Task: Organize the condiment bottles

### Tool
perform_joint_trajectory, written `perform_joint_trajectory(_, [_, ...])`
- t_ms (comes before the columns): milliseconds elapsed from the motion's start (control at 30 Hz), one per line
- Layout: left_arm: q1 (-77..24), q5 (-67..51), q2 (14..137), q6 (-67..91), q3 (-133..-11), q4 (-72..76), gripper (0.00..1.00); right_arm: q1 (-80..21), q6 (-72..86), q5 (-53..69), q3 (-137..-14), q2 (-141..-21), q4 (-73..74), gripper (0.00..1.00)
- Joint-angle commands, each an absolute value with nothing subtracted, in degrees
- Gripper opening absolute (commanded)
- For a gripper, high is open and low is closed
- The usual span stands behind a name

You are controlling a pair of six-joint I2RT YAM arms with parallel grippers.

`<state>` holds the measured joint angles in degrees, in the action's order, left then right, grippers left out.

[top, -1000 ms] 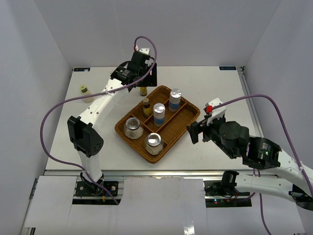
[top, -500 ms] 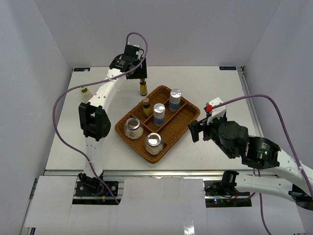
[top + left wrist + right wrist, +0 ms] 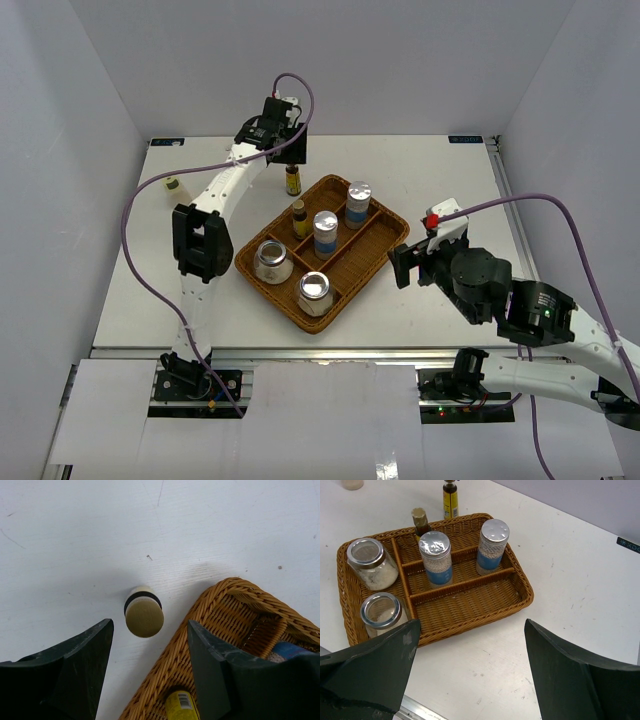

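White bench (image 3: 450, 180) under pale grey walls carries a brown woven divided tray (image 3: 365, 255) near its middle.

The left gripper (image 3: 149, 623) is reached out to the far side of the bench and hangs straight above a slim amber bottle (image 3: 144, 617). That bottle stands upright on the bench just outside the tray's far left rim. In the left wrist view the two dark fingers (image 3: 85, 655) are spread wide. The bottle's gold cap sits below and between them, clear of both, so this gripper holds nothing.

The right gripper (image 3: 471, 630) hovers near the tray's right side, well apart from the bottles. Its fingers are also spread wide and nothing is in its grasp.

Inside the tray, two squat silver-lidded glass jars (image 3: 272, 260) (image 3: 314, 293) share the left compartment. Two silver-capped blue-labelled shakers (image 3: 325, 233) (image 3: 358, 203) stand upright in the narrow lanes. A second small amber bottle (image 3: 300, 217) stands at the far left end of those lanes. A small pale bottle (image 3: 176, 187) stands alone at the bench's far left, well apart from the tray.
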<state>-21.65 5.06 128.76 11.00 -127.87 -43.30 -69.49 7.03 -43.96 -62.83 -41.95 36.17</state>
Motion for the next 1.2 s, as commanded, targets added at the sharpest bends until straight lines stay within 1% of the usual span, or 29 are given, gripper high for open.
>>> perform_joint_trajectory(0, [-21.75,4.13,129.15,9.93,-128.94,-41.09,0.70,-69.48,5.89,-47.33,-61.87,-40.30,33.00,0.90])
perform_joint_trajectory(133, [-21.74,3.87,130.23,10.17,-129.11,-40.75,0.68,-69.52,5.62,-48.43,-61.08,-39.36,32.24,0.90])
perform_joint_trajectory(233, [-21.71,4.22,130.90,10.20,-129.20,-40.05,0.63,-69.43,5.28,-49.48,-60.27,-38.03,31.23,0.90])
perform_joint_trajectory(267, [-21.71,4.30,131.10,10.20,-129.17,-39.88,0.60,-69.46,5.19,-49.79,-60.01,-37.63,31.04,0.90])
perform_joint_trajectory(300, [-21.72,4.33,131.22,10.21,-129.09,-39.82,0.54,-69.52,5.17,-50.12,-59.73,-37.38,30.84,0.90])
perform_joint_trajectory(533, [-21.79,6.00,130.52,11.48,-128.37,-40.05,0.25,-69.51,4.25,-51.73,-59.05,-35.53,30.16,0.90])
perform_joint_trajectory(600, [-21.80,6.16,130.68,11.49,-129.44,-40.73,0.06,-69.52,4.13,-51.77,-59.06,-35.23,30.05,0.90])
perform_joint_trajectory(667, [-21.82,6.24,130.41,11.12,-130.42,-41.29,0.00,-69.52,4.14,-51.76,-58.97,-35.07,29.98,0.90])
perform_joint_trajectory(800, [-22.62,6.70,128.19,9.96,-130.51,-40.96,0.00,-69.45,4.47,-51.68,-58.89,-34.74,30.46,0.90])
perform_joint_trajectory(1000, [-24.58,9.36,126.15,8.54,-134.94,-44.26,0.00,-69.52,5.09,-50.98,-59.33,-34.37,30.85,0.90])
perform_joint_trajectory(1167, [-26.40,11.97,123.45,7.73,-134.93,-45.75,0.00,-69.52,5.74,-50.91,-59.46,-34.92,31.43,0.90])
